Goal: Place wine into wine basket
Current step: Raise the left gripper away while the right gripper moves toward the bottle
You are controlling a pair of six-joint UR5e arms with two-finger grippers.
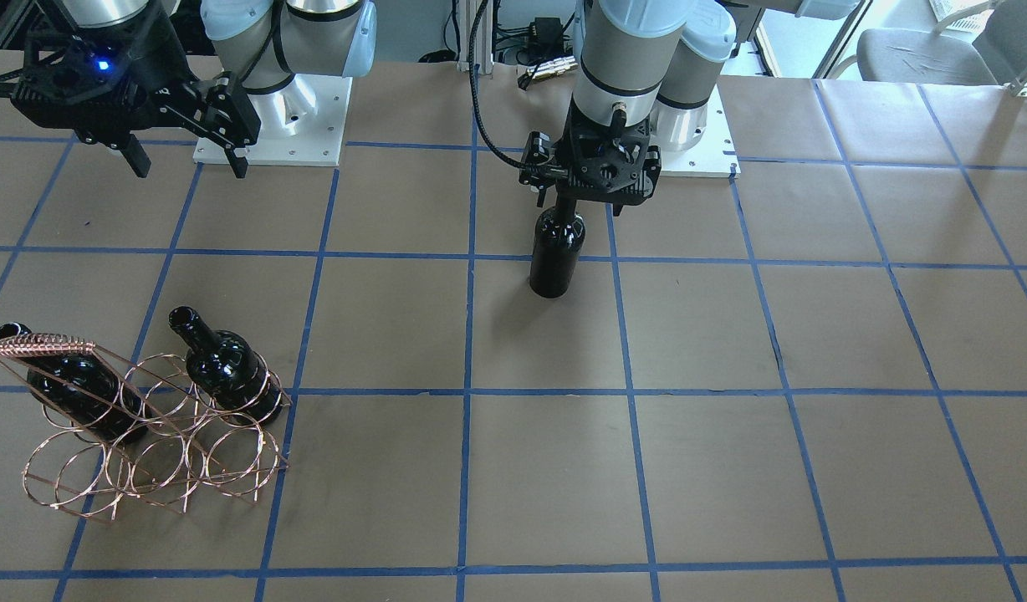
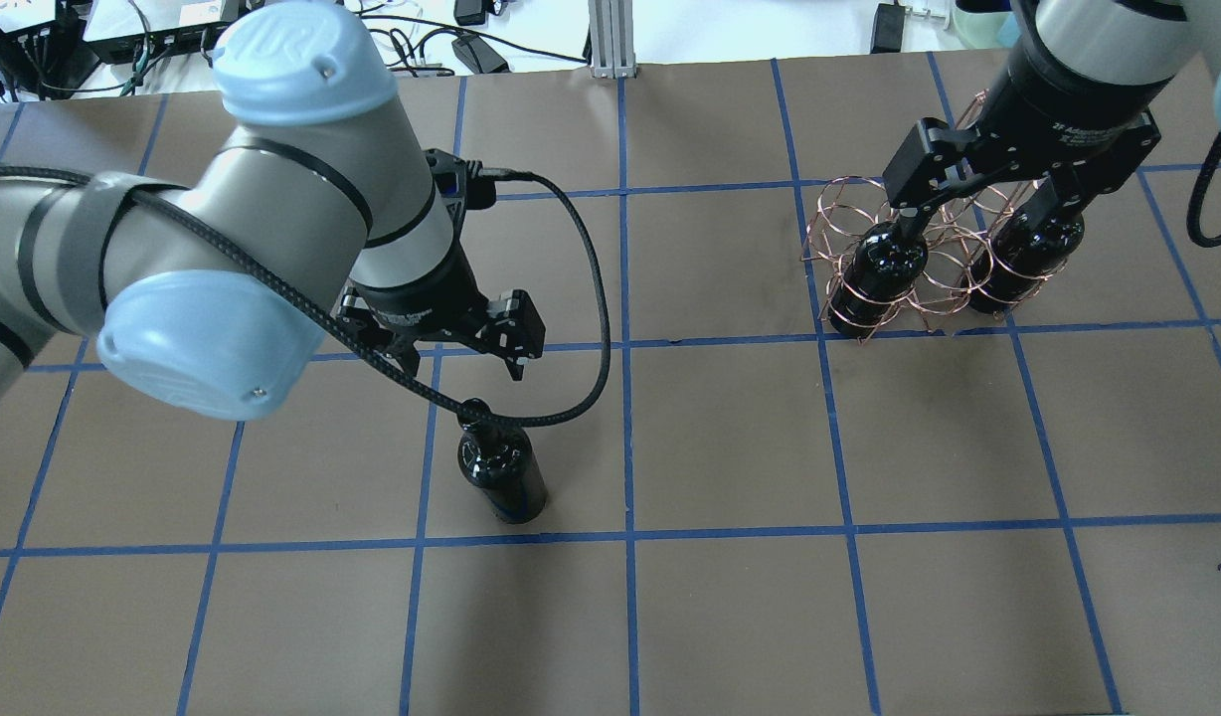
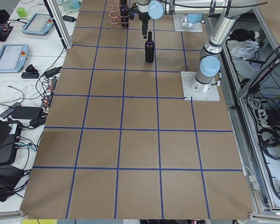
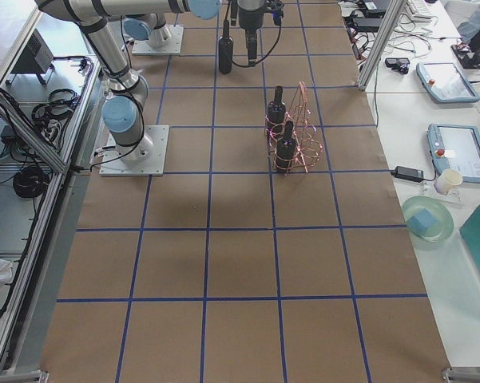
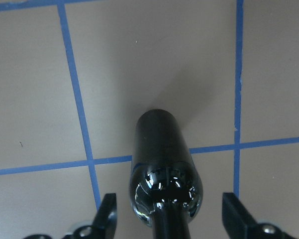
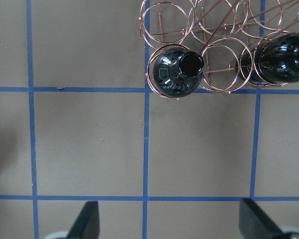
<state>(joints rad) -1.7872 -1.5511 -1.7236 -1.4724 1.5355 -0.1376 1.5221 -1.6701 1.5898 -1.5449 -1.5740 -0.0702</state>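
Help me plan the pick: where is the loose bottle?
Overhead view, left half: the bottle stands upright under the left gripper, far from the basket on the right.

A robotics lab is being shown. The worktop [image 3: 140, 149] is being marked off in squares by blue tape [image 3: 122, 128], and robot arms [image 3: 208, 67] are being carried on bolted white plates [image 3: 188, 93]. Control tablets [image 3: 10, 57] and loose cables [image 3: 11, 89] are being kept on side benches [image 3: 32, 88], behind aluminium posts [image 3: 56, 21].

table [image 1: 731, 468]: brown, blue-gridded | wine [image 1: 555, 259] upright | wine basket [image 1: 158, 418] standing
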